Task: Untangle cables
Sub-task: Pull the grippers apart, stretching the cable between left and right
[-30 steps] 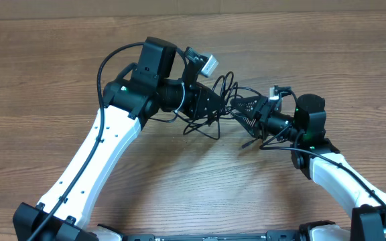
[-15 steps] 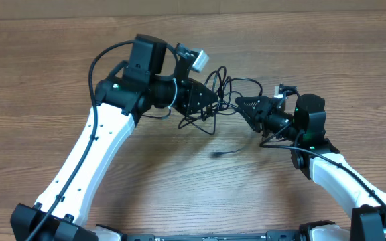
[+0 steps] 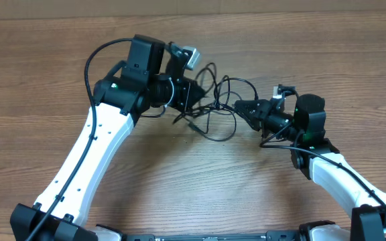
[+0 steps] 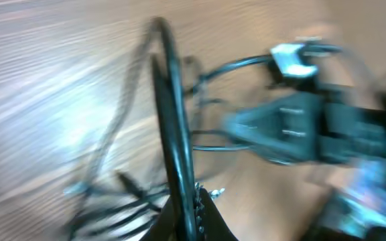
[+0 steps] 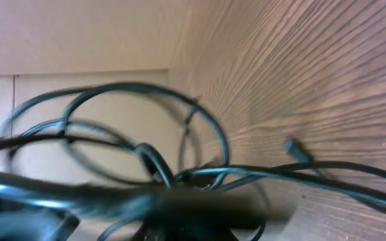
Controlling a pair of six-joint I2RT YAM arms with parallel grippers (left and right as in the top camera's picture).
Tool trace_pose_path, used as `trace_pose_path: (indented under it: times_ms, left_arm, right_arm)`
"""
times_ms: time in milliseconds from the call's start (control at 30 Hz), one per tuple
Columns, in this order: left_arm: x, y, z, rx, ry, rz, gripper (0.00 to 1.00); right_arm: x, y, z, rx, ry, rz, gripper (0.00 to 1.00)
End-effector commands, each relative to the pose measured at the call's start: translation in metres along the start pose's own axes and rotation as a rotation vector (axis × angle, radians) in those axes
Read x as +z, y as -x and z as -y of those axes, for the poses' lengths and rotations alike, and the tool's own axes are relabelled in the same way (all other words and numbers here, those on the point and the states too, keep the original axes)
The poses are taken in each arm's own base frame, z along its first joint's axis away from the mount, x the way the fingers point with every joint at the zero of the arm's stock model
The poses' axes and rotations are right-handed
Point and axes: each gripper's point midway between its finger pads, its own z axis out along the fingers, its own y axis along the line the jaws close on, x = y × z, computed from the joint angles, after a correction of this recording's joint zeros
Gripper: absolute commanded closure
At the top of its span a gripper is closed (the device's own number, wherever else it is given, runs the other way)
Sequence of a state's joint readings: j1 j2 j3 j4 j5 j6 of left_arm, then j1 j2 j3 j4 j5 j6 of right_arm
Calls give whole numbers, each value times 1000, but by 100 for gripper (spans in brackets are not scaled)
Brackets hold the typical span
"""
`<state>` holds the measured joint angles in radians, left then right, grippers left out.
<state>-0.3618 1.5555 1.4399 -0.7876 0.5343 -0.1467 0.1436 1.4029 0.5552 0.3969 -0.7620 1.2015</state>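
Observation:
The cables [image 3: 214, 100] are thin black cords, tangled and stretched in the air between my two grippers. One loop [image 3: 221, 136] sags toward the table. My left gripper [image 3: 191, 94] is shut on a strand at the tangle's left side. In the left wrist view that cable [image 4: 171, 127] runs up from between the closed jaws [image 4: 191, 204], and the picture is blurred. My right gripper [image 3: 240, 106] is shut on the tangle's right side. In the right wrist view several loops [image 5: 146, 127] fan out from the blurred jaws [image 5: 200, 213], and a small plug end [image 5: 292, 147] hangs over the wood.
The wooden table [image 3: 200, 187] spreads under both arms. A tan wall or board edge [image 3: 246, 5] runs along the far side. The left arm's own thick black cable [image 3: 96, 60] arcs above its wrist.
My right gripper has shut on the cables. The left arm drew back left and away, stretching the tangle. The loose strand end on the table has lifted into a hanging loop.

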Motion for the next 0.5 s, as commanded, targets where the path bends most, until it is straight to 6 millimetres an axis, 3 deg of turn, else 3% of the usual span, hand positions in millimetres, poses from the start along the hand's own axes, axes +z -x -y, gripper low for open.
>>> trace_pose_path:
  times_ms: [0, 167, 300, 467]
  left_arm:
    - [-28, 5, -68, -88, 434, 73, 96]
    - [-53, -10, -109, -225, 673, 73, 96]
    - [-68, -21, -129, -333, 730, 69, 96]
    - [-87, -36, -153, -452, 782, 53, 96]
  right_arm:
    - [-5, -9, -20, -44, 74, -67, 96]
    - [-14, -8, -44, -66, 170, -101, 96]
    - [-25, -7, -60, -94, 236, -134, 96]
    - [-39, -1, -63, -76, 260, -155, 96]
